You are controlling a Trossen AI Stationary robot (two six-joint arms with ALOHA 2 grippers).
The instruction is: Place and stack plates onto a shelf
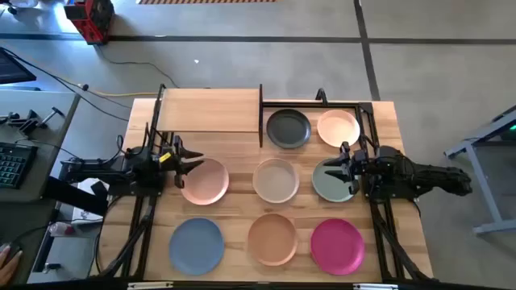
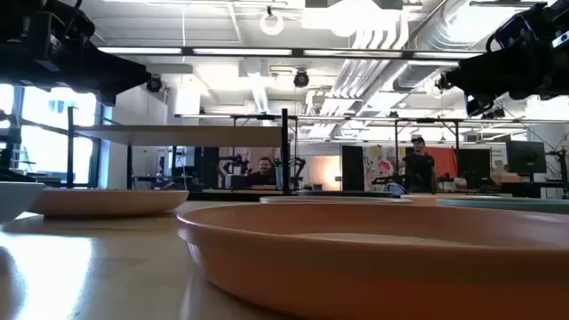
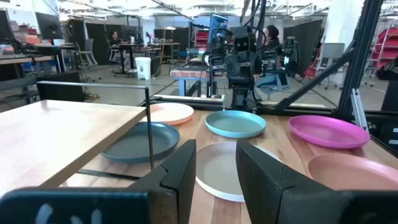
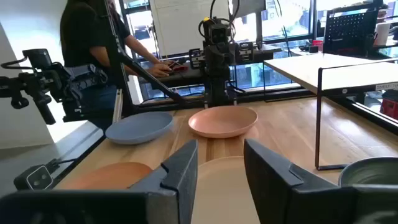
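Observation:
The light-wood shelf (image 1: pixel 210 110) (image 3: pixel 56 134) stands on thin black posts at the table's far left and carries nothing. Right of it, the dark grey plate (image 1: pixel 288 128) and the cream plate (image 1: pixel 338 127) lie flat on the tabletop. The pink (image 1: pixel 205 182), beige (image 1: pixel 276 179) and sage green (image 1: pixel 326 184) plates form the middle row. Blue (image 1: pixel 197 244), peach-orange (image 1: pixel 272 238) and magenta (image 1: pixel 337 245) plates lie along the near edge. My left gripper (image 1: pixel 193 164) (image 3: pixel 216 171) hovers open over the pink plate's left rim. My right gripper (image 1: pixel 330 171) (image 4: pixel 221 165) hovers open above the sage green plate.
Black frame rails run along the table's left and right sides under both arms. A black post (image 1: pixel 260 117) stands at the shelf's right end beside the dark grey plate. People stand and sit in the room beyond the table (image 2: pixel 418 164). A desk with a keyboard (image 1: pixel 12 161) stands left of the table.

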